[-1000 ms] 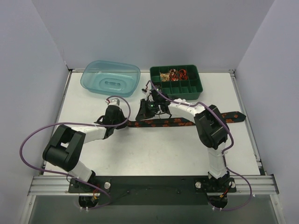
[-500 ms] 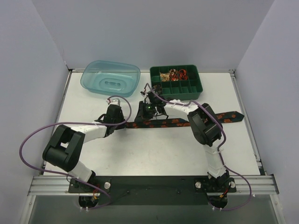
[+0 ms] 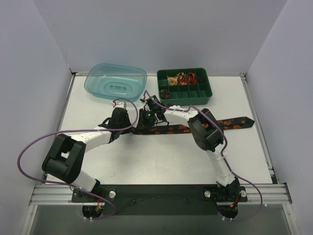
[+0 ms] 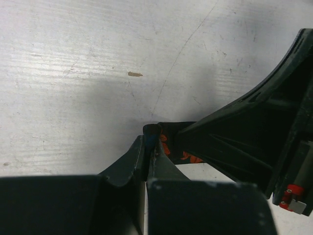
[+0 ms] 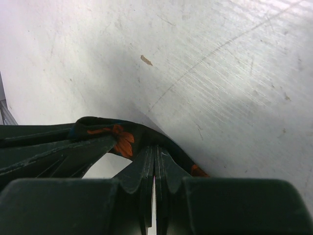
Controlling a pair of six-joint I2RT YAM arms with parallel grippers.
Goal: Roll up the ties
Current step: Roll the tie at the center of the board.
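Here, left fingers (image 4: 131, 159) and right fingers (image 5: 142, 170) pinch the tie (image 3: 233, 122) — its end seemingly hidden.

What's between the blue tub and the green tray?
Mostly bare white table, with a bit of purple cable, between the tub and the tray, seen from the top camera.

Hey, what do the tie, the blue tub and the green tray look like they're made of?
The tie: soft matte fabric, likely; it lies limp and flat. The blue tub: translucent glossy plastic. The green tray: opaque moulded plastic, probably, with rigid dividers.
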